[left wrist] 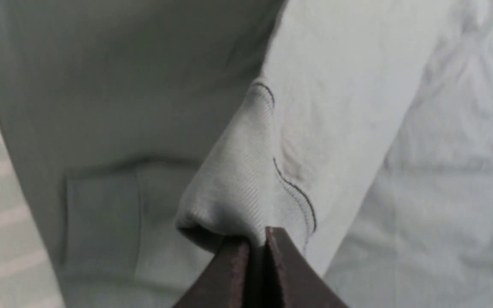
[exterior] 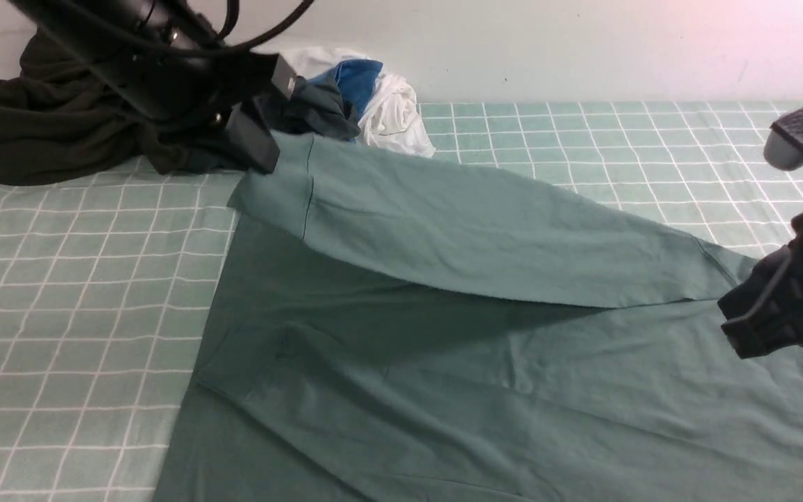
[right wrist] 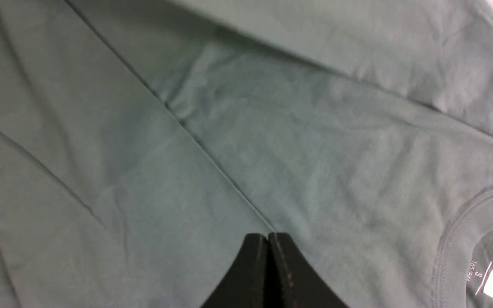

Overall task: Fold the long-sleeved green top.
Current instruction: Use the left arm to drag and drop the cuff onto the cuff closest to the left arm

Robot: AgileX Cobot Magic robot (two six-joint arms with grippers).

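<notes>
Green long-sleeved top (exterior: 443, 404) lies spread across the desk (exterior: 60, 279), body unfolded. One sleeve (exterior: 485, 237) crosses above it, cuff (left wrist: 238, 188) pinched in the left gripper (left wrist: 257, 244); the right gripper (right wrist: 268, 239) hangs closed and empty near the collar (right wrist: 456, 231). Folding looks barely begun: sleeves first, body after.

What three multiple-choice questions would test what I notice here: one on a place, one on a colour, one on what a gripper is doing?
1. Where does the dark garment lie? A) back left B) front right C) centre
2. What colour are the lines of the checked sheet? A) white B) red C) black
3. What is the left gripper doing? A) hanging open B) shut on the cuff of the green long-sleeved top C) holding white cloth
Answers: 1 A, it is heaped at the far left; 2 A, white lines cross pale green; 3 B, its jaws pinch the ribbed cuff.
</notes>
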